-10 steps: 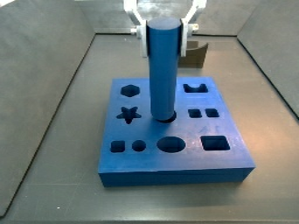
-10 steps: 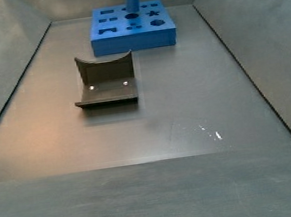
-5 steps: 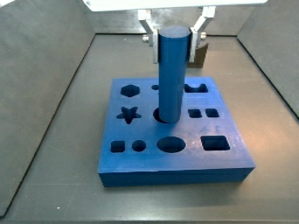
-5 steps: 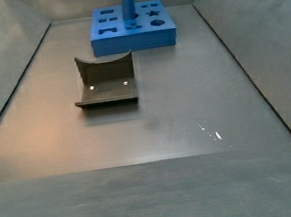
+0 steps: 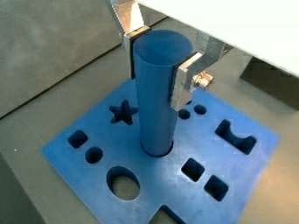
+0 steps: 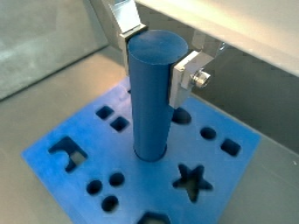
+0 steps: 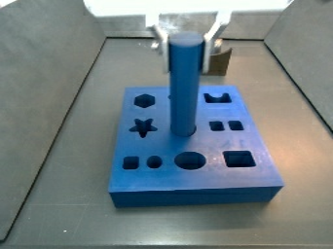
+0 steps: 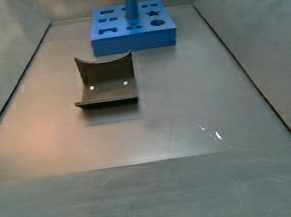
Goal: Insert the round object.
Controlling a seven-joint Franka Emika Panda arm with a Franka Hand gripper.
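Two wrist views show the gripper [image 5: 159, 59] with its silver fingers [image 6: 187, 72] spread at either side of the top of the round object [image 5: 156, 92], one plate close against the peg, contact not certain. The peg stands upright directly below the gripper, its lower end sunk in a hole of the blue board [image 5: 96, 140]. Around that hole the board's other cut-outs lie open, among them a star [image 6: 193, 181] and a large oval hole [image 5: 122, 184]. Both side views show the dark fixture [image 8: 105, 79], well away from the gripper on the grey floor [image 8: 164, 128].
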